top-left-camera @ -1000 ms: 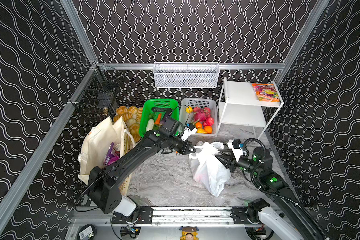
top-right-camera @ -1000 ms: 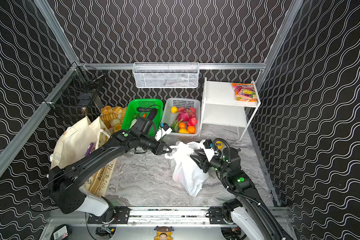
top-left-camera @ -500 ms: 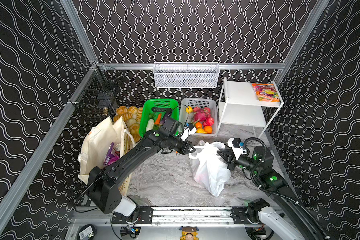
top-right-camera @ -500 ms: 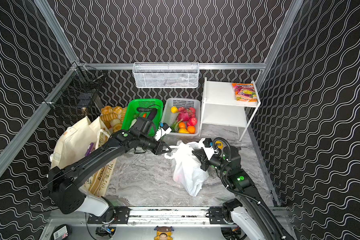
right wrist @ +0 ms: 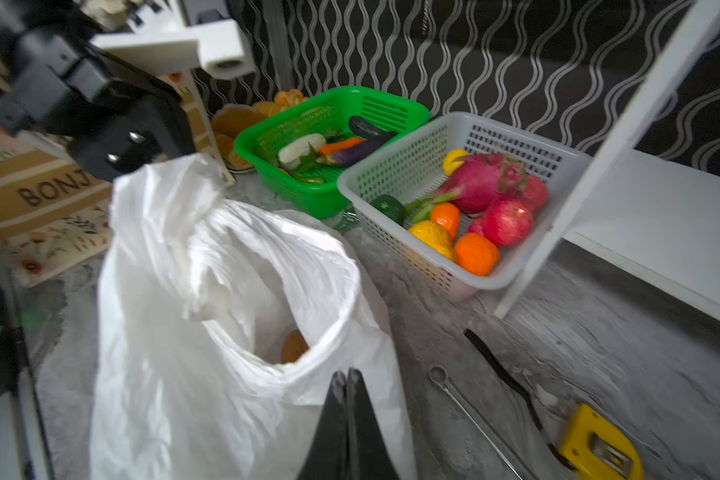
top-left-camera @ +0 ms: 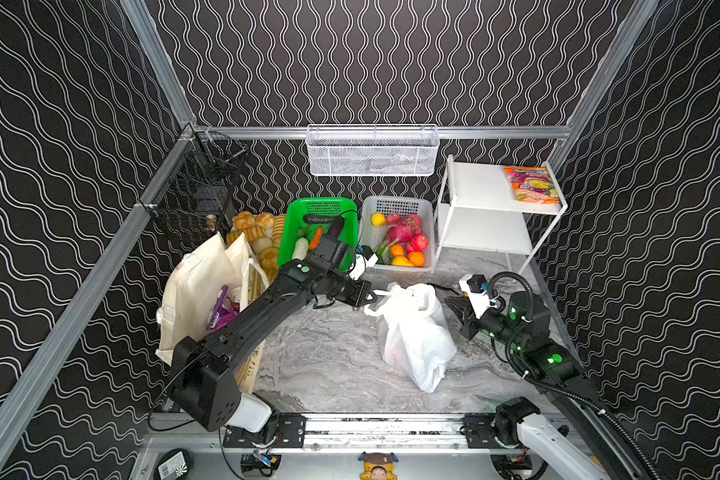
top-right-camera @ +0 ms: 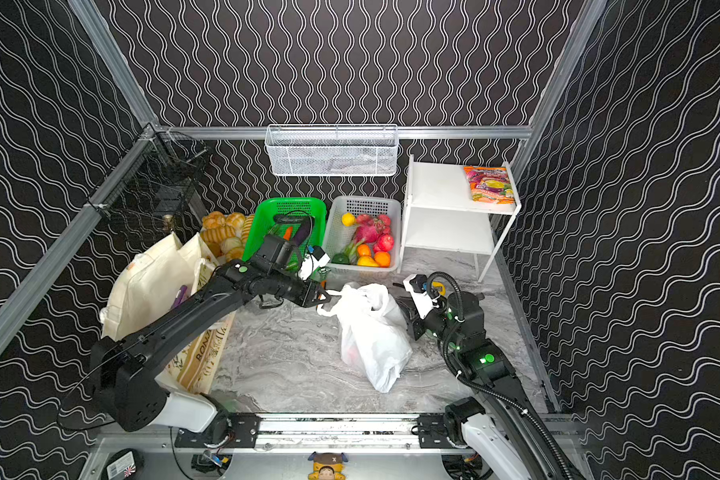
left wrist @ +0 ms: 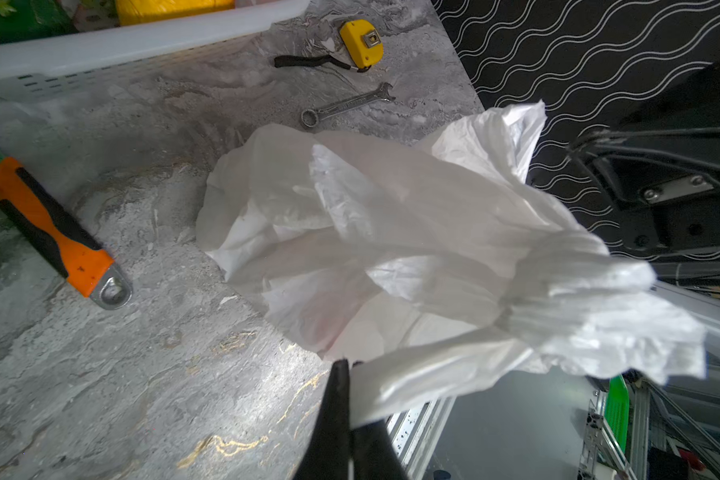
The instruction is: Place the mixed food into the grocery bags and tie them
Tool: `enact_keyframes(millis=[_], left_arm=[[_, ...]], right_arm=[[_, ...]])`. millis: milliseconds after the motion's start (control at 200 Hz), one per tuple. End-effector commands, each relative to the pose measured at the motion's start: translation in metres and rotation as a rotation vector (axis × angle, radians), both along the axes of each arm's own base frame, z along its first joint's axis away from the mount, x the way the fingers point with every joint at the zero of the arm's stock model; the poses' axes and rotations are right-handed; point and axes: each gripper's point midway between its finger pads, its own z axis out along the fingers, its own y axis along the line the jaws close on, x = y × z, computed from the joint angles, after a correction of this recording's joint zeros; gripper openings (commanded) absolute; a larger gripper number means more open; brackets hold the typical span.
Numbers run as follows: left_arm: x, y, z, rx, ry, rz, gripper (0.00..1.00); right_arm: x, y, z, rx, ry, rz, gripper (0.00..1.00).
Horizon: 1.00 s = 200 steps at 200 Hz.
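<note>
- Now, my left gripper is clamped on a loop handle of the white plastic carrier bag. In the left wrist view the white strip runs between my two black fingers.
- The handle is drawn out toward that gripper. The bag itself stands on the marble table, just to the right of the gripper in both top views.
- My right gripper sits at the bag's opposite side, tips just beside the rim of its mouth and fingers pressed together. I cannot tell whether any film is caught between them.
- The bag mouth gapes, and a brown-orange item shows inside.
- The canvas tote stands at the table's left edge, well apart from both grippers. A purple snack packet and a can are in it.
</note>
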Motion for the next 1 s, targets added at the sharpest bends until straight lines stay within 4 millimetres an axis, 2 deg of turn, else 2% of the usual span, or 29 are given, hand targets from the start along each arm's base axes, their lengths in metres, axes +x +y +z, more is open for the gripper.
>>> enact_keyframes(millis=[0,55,135,295,556,756,811,996], left_arm=[[0.000,-0.004,0.005,-0.028,-0.020,-0.027,0.00],[-0.001,-0.005,0.005,-0.035,-0.015,-0.030,0.00],[-0.002,-0.005,0.003,-0.039,-0.007,-0.032,0.00],[-0.002,-0.006,0.001,-0.048,0.001,-0.028,0.00],[-0.002,-0.010,-0.001,-0.060,0.017,-0.037,0.00],[-0.002,-0.011,0.000,-0.066,0.019,-0.042,0.00],[-0.002,-0.011,-0.001,-0.064,0.020,-0.044,0.00],[0.005,0.003,-0.005,0.010,-0.012,0.013,0.00]], right_arm=[[-0.018,0.028,0.026,0.145,-0.060,0.202,0.24],[-0.020,0.034,0.026,0.169,-0.052,0.245,0.31],[-0.021,0.041,0.022,0.151,-0.037,0.279,0.35],[-0.027,0.051,0.014,0.107,-0.050,0.348,0.33],[-0.010,0.056,0.003,0.046,-0.070,0.310,0.33],[-0.012,0.069,0.002,0.040,-0.064,0.352,0.14],[-0.010,0.069,0.001,0.032,-0.068,0.341,0.00],[-0.003,0.051,0.000,-0.033,-0.080,0.222,0.00]])
